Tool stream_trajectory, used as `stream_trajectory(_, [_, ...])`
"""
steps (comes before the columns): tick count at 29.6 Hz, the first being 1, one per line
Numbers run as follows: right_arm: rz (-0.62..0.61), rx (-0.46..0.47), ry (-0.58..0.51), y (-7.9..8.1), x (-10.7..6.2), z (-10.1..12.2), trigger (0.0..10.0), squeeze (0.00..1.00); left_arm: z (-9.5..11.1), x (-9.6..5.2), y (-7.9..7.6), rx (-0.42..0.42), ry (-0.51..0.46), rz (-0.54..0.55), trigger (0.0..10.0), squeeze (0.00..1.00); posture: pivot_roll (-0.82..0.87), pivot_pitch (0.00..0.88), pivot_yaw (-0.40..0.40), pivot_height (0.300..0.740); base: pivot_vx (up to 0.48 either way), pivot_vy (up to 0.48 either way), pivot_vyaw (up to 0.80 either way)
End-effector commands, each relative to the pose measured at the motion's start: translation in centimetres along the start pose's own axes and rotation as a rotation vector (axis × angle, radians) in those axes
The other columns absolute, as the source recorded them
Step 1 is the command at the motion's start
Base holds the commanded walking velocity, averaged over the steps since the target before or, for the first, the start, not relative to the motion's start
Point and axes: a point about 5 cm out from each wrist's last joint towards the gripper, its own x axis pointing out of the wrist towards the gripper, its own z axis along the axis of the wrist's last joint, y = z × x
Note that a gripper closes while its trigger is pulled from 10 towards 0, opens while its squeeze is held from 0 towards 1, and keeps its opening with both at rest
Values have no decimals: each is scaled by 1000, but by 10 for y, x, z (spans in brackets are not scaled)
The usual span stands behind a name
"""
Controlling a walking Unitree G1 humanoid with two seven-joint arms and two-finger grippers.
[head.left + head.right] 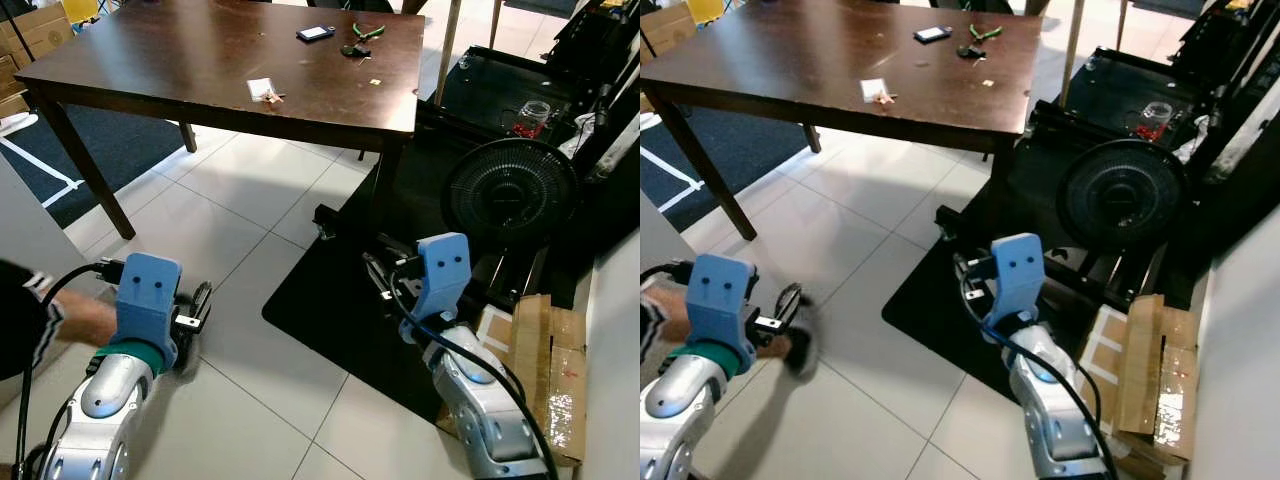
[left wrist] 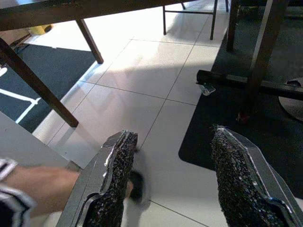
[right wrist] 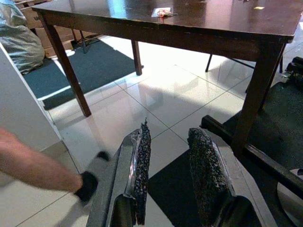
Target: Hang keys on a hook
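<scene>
A white tiled floor (image 1: 250, 230) spreads before the robot, with a dark blue rug (image 1: 120, 150) under the far left and a black mat (image 1: 340, 300) on the right. On the floor stands a large dark brown wooden desk (image 1: 200, 60). To the right of the desk sits a round black fan (image 1: 510, 190) with a wire grille, lying among black frames, and near it a flattened brown cardboard box (image 1: 550, 360) lies on the floor.

A person's bare lower leg reaches in low from the left, the foot in a dark shoe (image 3: 90, 184), blurred, close to the floor tiles.

The left gripper (image 2: 170, 184) hovers high over the tiles, just beside the person's leg, its jaws released with a wide gap and nothing between them. The right gripper (image 3: 168, 165) hangs over the edge of the black mat, its jaws parted by a narrower gap and likewise empty.

On the desk, towards its far right part, lie a small black phone (image 1: 315, 33), green-handled pliers (image 1: 368, 31) and a small dark bunch that may be the keys (image 1: 354, 50); it is too small to tell for sure. Nearer the front edge lies a white paper scrap (image 1: 262, 90) with a small brownish object on it.
</scene>
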Motion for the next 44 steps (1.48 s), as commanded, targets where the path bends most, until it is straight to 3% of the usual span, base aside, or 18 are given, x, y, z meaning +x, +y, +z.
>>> stream_trajectory(1, [1, 4, 12, 1, -1, -2, 10000, 0, -5, 0, 2, -1, 28, 5, 10000, 0, -76, 92, 105, 740, 0, 0, 0])
stream_trajectory(44, [3, 3, 19, 1, -1, -4, 10000, 0, -6, 0, 1, -2, 29, 4, 10000, 0, -77, 81, 100, 740, 0, 0, 0])
